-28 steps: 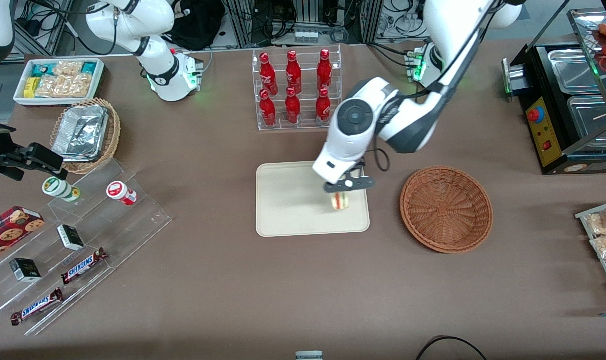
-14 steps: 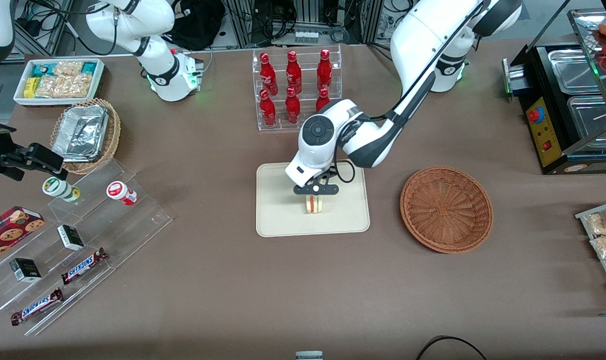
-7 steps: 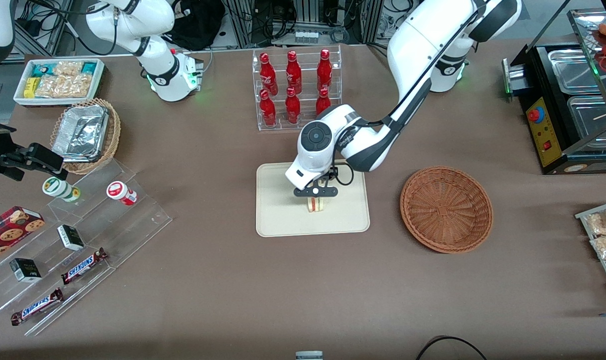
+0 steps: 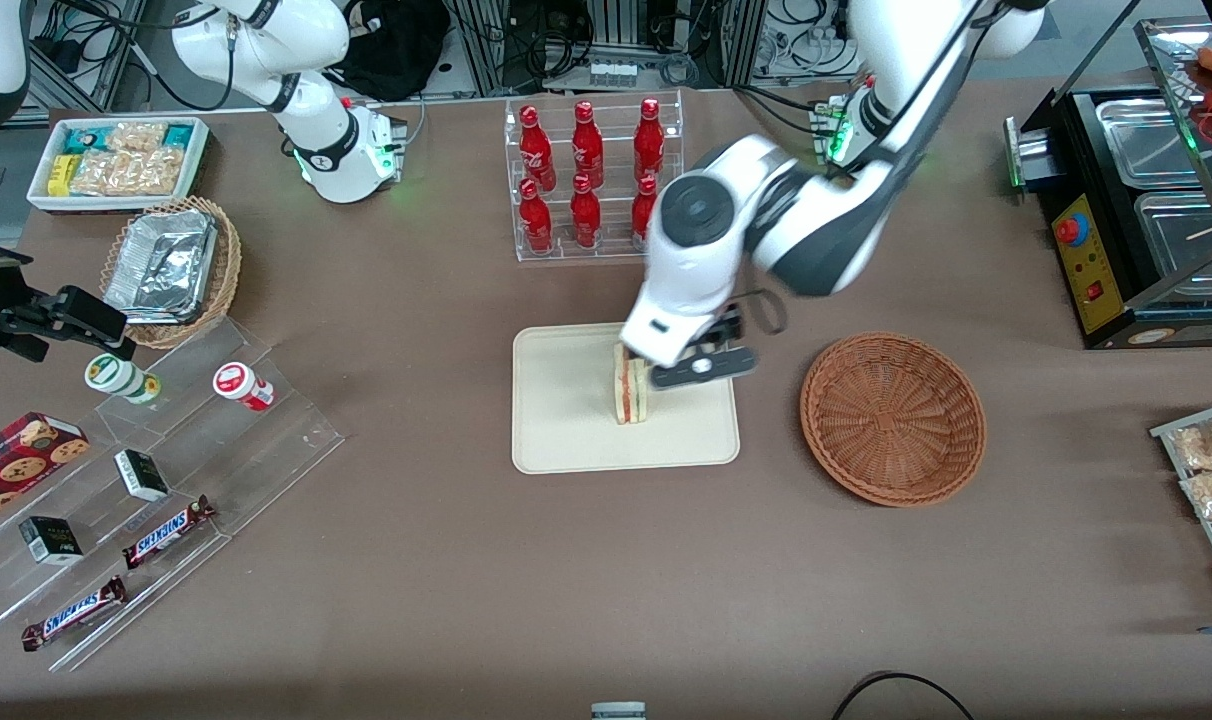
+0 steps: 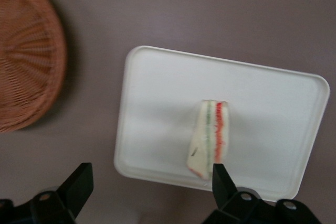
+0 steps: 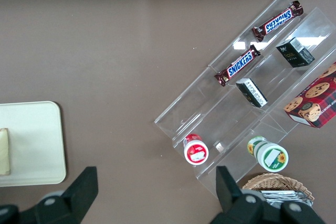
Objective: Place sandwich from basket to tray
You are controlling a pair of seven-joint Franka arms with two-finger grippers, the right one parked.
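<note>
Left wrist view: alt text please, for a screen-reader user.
A sandwich wedge rests on the cream tray, its red and green filling showing. The open gripper hangs above it, holding nothing, its black fingers spread wide. The empty reddish wicker basket sits beside the tray.

gripper [image 5: 149, 184] open above tray [image 4: 566, 445], sandwich [image 4: 630, 384] beside

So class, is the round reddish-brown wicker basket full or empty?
Empty. The front view shows only bare weave inside the basket; the triangular sandwich lies on the cream tray, with the open gripper raised above it.
</note>
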